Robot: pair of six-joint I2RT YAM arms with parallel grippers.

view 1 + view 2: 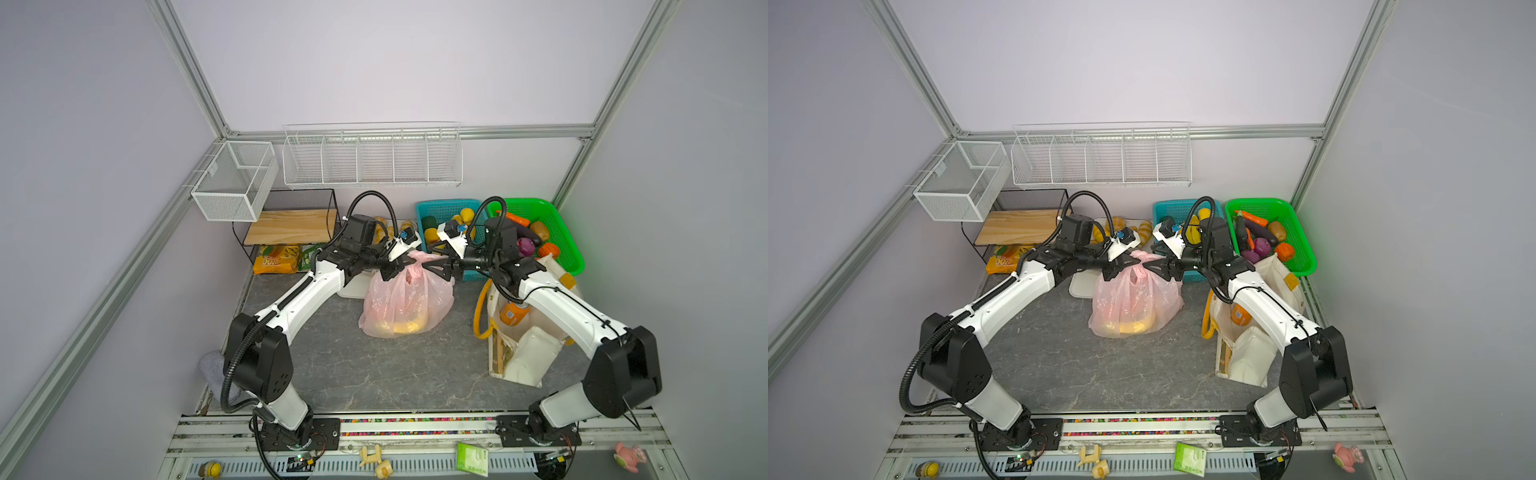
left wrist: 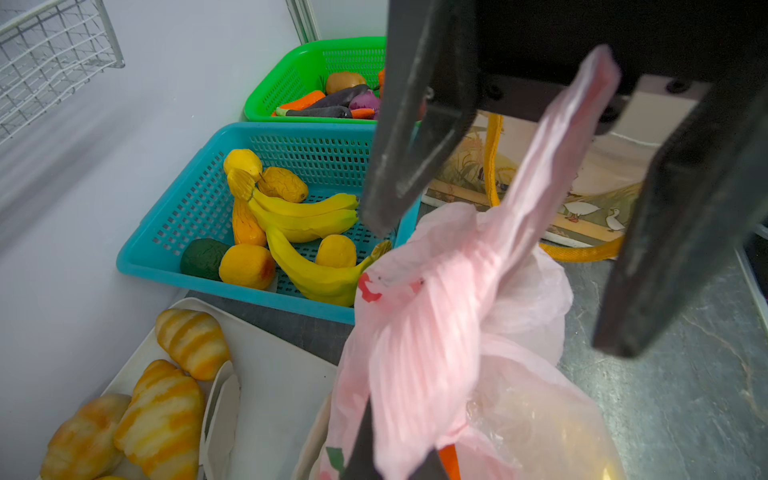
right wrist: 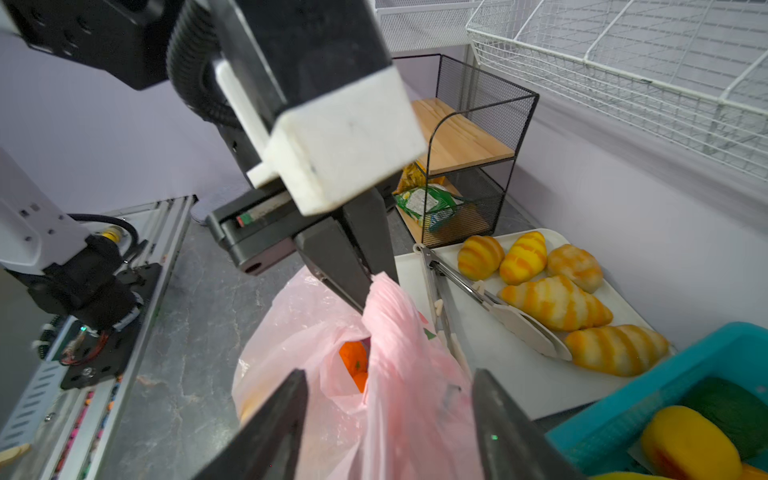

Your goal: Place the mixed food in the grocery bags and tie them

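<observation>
Our left claw pinches a twisted handle of the pink bag. Our right claw stands wide, with a pink strip running between its jaws.

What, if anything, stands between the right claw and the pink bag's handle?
Nothing visible does. The right claw is open, its jaws on either side of the twisted handle of the pink bag. The left claw is shut on that handle's far end, not in the gap.

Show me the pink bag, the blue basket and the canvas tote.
pink bag (image 1: 405, 301): in a top view, front wall.
blue basket (image 2: 191, 212): left wrist view, side wall.
canvas tote (image 1: 534, 355): in a top view, folded cream side.
</observation>
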